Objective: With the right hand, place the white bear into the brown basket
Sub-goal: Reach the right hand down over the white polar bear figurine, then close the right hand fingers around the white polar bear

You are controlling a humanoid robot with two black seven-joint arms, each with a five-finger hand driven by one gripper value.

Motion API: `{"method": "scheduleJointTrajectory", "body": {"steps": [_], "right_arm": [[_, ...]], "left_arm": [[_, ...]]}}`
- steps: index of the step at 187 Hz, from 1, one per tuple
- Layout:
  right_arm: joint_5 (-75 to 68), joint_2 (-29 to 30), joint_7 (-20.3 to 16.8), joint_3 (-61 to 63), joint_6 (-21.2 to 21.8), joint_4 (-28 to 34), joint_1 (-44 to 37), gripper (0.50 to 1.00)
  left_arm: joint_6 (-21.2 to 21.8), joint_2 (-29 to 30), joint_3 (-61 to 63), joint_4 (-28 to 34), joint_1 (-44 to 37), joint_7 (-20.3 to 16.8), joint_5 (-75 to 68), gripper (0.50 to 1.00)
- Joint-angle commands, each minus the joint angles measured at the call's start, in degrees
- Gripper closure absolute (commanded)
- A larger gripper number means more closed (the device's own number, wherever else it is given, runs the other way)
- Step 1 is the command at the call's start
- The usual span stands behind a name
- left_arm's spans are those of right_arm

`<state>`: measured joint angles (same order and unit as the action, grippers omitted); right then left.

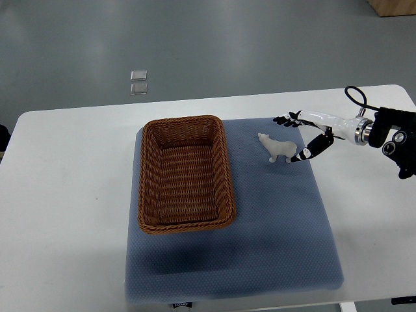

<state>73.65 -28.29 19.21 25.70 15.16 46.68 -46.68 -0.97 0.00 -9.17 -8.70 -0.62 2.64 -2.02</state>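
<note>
A small white bear (275,147) stands on the blue mat (273,221), just right of the brown wicker basket (185,174), which holds nothing. My right hand (294,138) reaches in from the right edge, its fingers (284,119) spread above and behind the bear and the thumb (305,153) close to the bear's rear. The hand is open around the bear's right side without gripping it. The left arm does not show.
The mat lies on a white table (65,195) with grey floor beyond its far edge. Two small clear squares (138,82) lie on the floor behind the table.
</note>
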Motion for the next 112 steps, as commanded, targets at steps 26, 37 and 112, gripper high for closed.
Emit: {"method": "scheduleJointTrajectory", "body": {"steps": [26,37,112], "right_arm": [[1.32,0.78,-0.66,-2.14,-2.41,-0.01,0.27,0.601],[1.41,0.87,-0.66,-2.14,-2.41,-0.01,0.27,0.609],[4.22,2.89,-0.84,-3.20,-3.12,-0.01,0.27,0.673]], "left_arm": [[0.00,0.00,-0.06,0.00,0.00,0.00,0.00,0.500],[0.00,0.00,0.03,0.00,0.00,0.00,0.00,0.500],[0.00,0.00,-0.06,0.00,0.00,0.00,0.00,0.500]]}}
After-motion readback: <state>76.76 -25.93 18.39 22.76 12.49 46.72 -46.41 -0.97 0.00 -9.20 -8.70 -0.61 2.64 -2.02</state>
